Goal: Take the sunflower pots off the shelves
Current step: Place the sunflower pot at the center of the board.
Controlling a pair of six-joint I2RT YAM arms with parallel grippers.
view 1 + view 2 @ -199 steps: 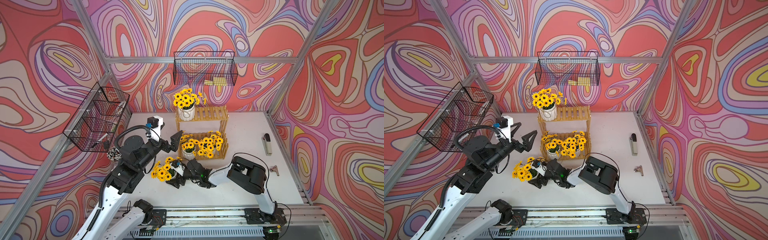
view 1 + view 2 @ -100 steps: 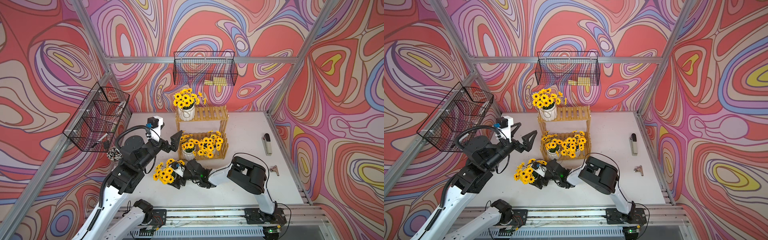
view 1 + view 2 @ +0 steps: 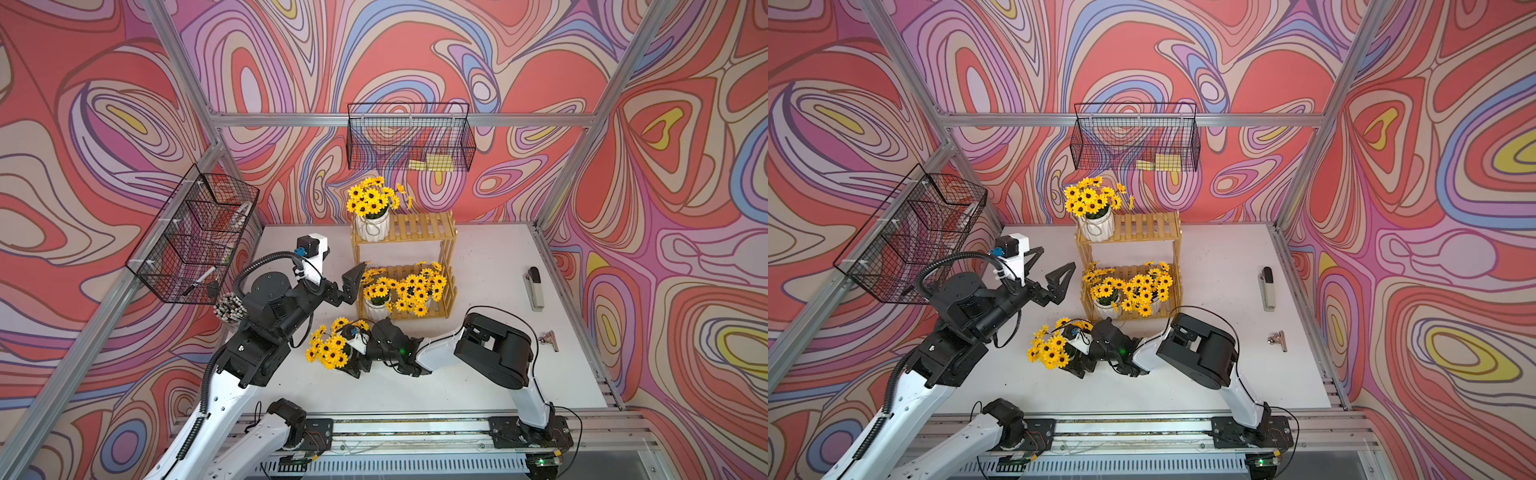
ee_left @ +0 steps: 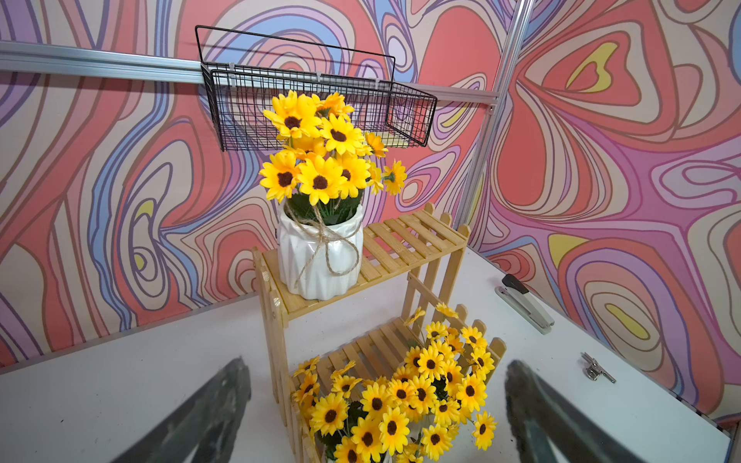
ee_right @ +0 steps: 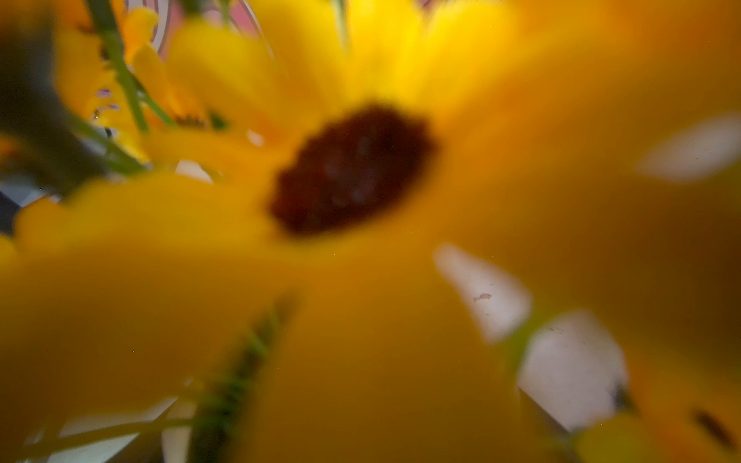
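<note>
Three sunflower pots (image 3: 372,230) on shelves (image 3: 419,226) | fourth pot (image 3: 328,353) tilted, sunk nearer tabletop (image 3: 490,257) at right end effector (image 3: 356,353), whether gripped can't be told | left end effector (image 3: 1052,261) spread wide, empty | one off, nearly set down

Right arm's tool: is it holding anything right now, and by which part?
It cannot be told. The right tool is at the base of the blooms of a sunflower pot, but the pot's body and the tool's jaws are hidden.
</note>
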